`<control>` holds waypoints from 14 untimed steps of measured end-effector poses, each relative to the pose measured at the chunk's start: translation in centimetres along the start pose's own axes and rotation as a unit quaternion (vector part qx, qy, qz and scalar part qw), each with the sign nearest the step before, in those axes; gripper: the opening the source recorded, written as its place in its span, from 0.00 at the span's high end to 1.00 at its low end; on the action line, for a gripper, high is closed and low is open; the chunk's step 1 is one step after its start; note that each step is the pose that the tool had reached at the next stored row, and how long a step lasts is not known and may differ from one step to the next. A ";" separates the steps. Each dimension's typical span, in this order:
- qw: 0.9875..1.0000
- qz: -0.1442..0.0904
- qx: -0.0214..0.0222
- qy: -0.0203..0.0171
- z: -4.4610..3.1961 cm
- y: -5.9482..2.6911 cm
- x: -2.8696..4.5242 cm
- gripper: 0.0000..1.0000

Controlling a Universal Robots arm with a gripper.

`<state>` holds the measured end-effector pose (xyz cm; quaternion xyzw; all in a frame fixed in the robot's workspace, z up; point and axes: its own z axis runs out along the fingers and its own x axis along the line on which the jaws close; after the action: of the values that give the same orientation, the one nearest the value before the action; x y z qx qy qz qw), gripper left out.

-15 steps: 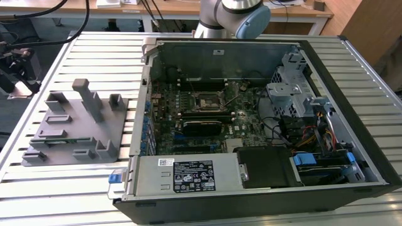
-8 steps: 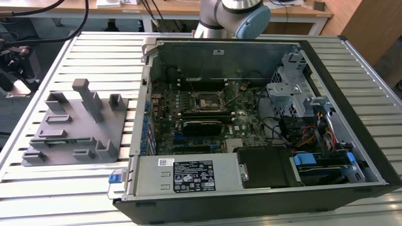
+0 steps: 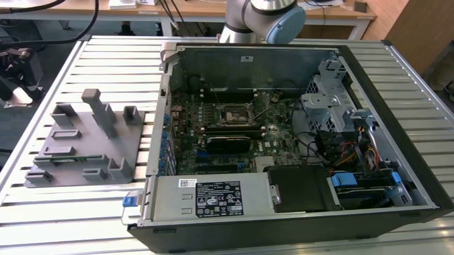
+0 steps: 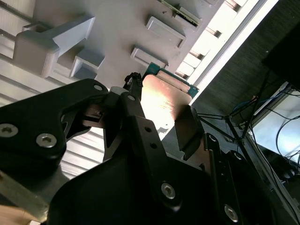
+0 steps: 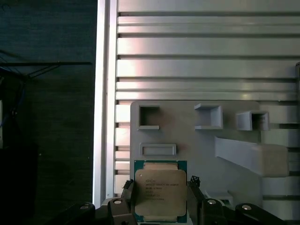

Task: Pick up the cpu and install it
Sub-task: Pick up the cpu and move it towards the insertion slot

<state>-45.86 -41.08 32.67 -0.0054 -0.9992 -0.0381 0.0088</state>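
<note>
The cpu (image 5: 160, 190) is a flat square chip with a silver-grey lid and a thin green rim. In both wrist views it sits between the black fingers of my gripper (image 5: 160, 199), which touch its two opposite edges. The gripper (image 4: 161, 115) is shut on the cpu (image 4: 164, 93) well above table height, off to one side of the grey fixture plate (image 5: 187, 136). In the exterior view the open computer case (image 3: 397, 106) lies on the table with its motherboard up. The black square socket (image 3: 234, 114) lies near the board's middle.
The grey fixture plate (image 3: 78, 143) with raised blocks lies at the exterior view's left of the case, on a slatted metal table (image 3: 120, 58). A green strip (image 3: 67, 158) rests in one of its slots. Drive cage and cables (image 3: 333, 106) crowd the case's right side. The arm's base (image 3: 262, 18) stands behind the case.
</note>
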 end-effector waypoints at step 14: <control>1.000 0.000 0.000 0.000 -3.10 0.24 0.05 0.47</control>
<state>-45.86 -41.07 35.78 -0.0053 -0.9992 -0.0381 0.0088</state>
